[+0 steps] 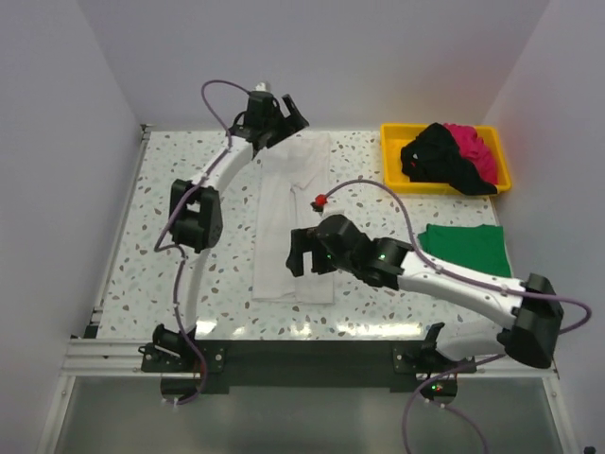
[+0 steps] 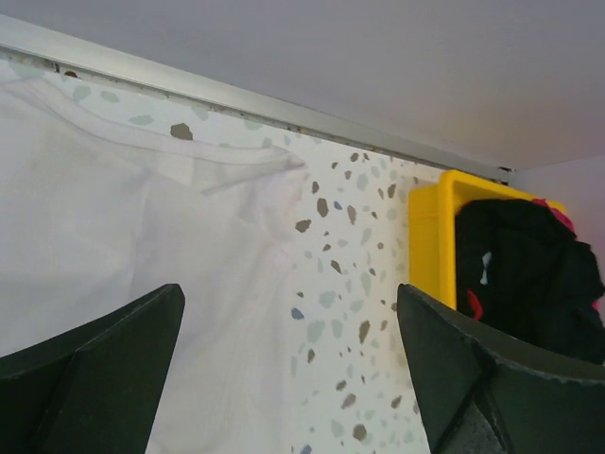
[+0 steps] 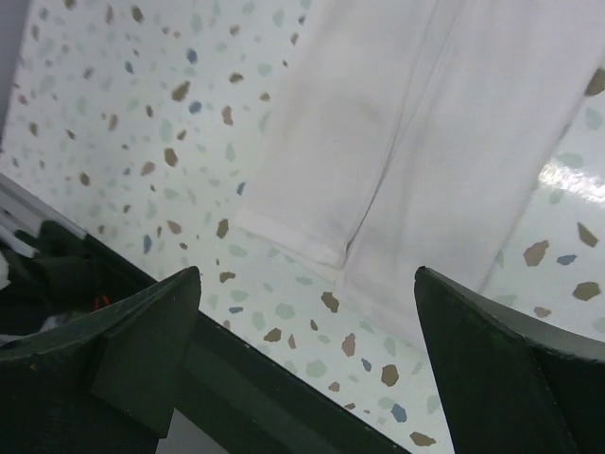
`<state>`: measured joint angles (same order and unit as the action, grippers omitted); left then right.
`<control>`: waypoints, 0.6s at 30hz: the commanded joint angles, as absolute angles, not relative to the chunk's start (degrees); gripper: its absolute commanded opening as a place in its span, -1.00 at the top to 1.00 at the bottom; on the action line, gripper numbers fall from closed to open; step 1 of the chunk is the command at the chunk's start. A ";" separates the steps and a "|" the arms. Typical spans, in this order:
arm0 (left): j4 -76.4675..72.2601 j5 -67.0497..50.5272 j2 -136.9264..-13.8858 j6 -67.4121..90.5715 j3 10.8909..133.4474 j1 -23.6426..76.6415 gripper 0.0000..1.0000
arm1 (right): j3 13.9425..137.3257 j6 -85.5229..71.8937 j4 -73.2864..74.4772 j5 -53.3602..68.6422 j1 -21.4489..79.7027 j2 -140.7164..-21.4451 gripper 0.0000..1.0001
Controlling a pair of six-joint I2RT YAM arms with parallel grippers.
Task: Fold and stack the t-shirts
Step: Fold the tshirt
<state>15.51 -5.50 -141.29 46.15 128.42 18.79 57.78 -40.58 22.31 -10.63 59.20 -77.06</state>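
Two tools spread, left tool (image 2: pixel 288 317) over white t-shirt (image 1: pixel 294 222) collar, right tool (image 3: pixel 307 288) over hem corner, table (image 1: pixel 180 170) alongside

left arm (image 1: pixel 201 203) stretched far forward, elbow bent | left gripper (image 1: pixel 286 117) jaws wide apart | right arm (image 1: pixel 454 282) reaching leftward across its front, held low | right gripper (image 1: pixel 304 255) jaws wide apart

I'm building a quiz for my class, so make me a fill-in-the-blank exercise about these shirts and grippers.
1. The long folded t-shirt between the grippers is ____.
2. The black t-shirt and pink t-shirt lie in the ____ tray.
3. The square-folded t-shirt next to the tray is ____.
4. The left gripper and right gripper are both ____.
Missing words: white; yellow; green; open.
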 commanded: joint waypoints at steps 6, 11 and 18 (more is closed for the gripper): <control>18.45 -2.73 -96.01 38.40 92.11 19.51 -1.00 | 52.83 -41.39 33.92 -30.40 59.33 -57.59 -0.97; 17.06 -0.18 -71.35 41.65 64.99 22.23 -1.00 | 45.29 -47.63 34.90 -31.47 59.24 -48.44 -0.97; 26.44 0.80 -49.23 48.16 36.16 26.72 -1.00 | 38.33 -45.97 31.74 -21.39 59.24 -43.59 -0.97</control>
<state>19.27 0.21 -54.02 44.47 43.77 26.09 40.23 -45.39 33.63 -26.50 59.18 -43.75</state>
